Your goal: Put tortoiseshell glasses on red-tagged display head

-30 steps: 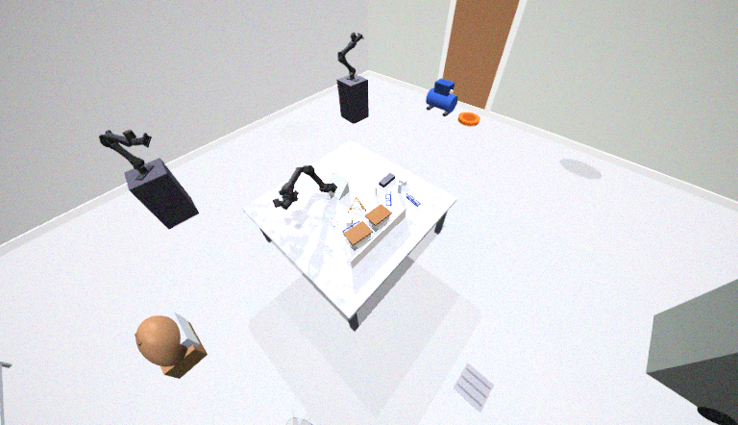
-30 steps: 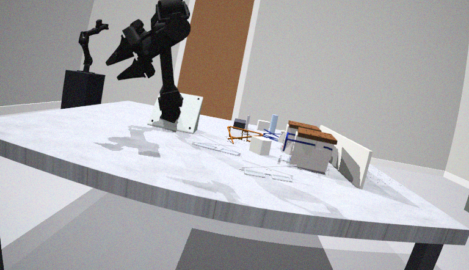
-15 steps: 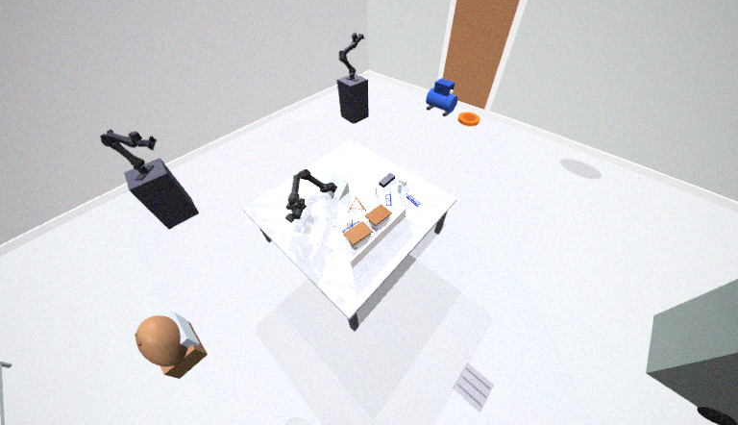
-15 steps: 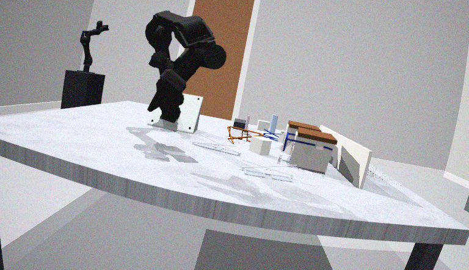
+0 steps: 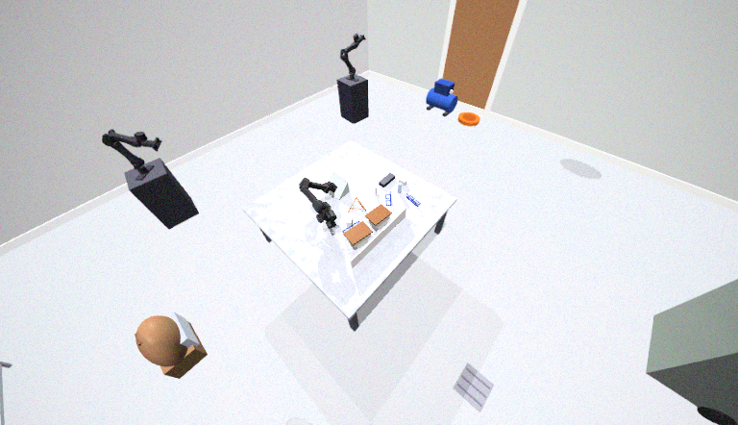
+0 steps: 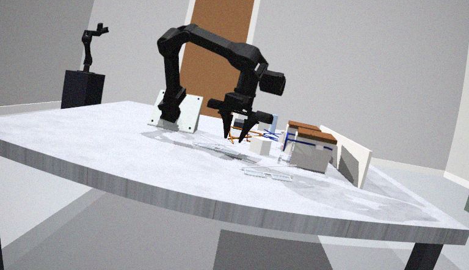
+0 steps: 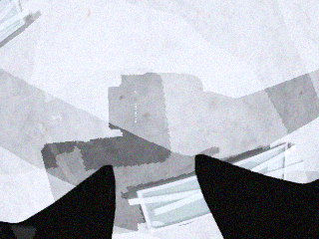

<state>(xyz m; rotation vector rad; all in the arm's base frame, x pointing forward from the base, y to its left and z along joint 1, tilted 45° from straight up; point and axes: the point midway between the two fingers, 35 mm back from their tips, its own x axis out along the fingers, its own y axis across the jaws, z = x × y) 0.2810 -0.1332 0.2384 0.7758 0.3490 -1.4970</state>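
The orange-brown tortoiseshell glasses (image 5: 353, 205) (image 6: 261, 134) rest on the table, partly behind my fingers in the exterior view. My gripper (image 5: 332, 231) (image 6: 232, 140) (image 7: 155, 168) is open, pointing down low over the table, with nothing visibly held. The glasses are not in the wrist view. Two display heads with flat brown tops stand side by side: the nearer head (image 5: 357, 234) (image 6: 311, 156) has blue glasses (image 6: 304, 142) across its front, and the farther head (image 5: 378, 214) shows no glasses that I can make out. I cannot see a red tag on either.
Clear glasses (image 6: 215, 146) (image 7: 174, 214) lie below my fingers; another clear pair (image 6: 266, 174) lies nearer the heads. A white block (image 6: 259, 145) stands beside them. A white panel (image 6: 363, 167) runs behind the heads. A pale sloped plate (image 5: 339, 187) (image 6: 192, 109) and dark case (image 5: 386, 180) stand farther off.
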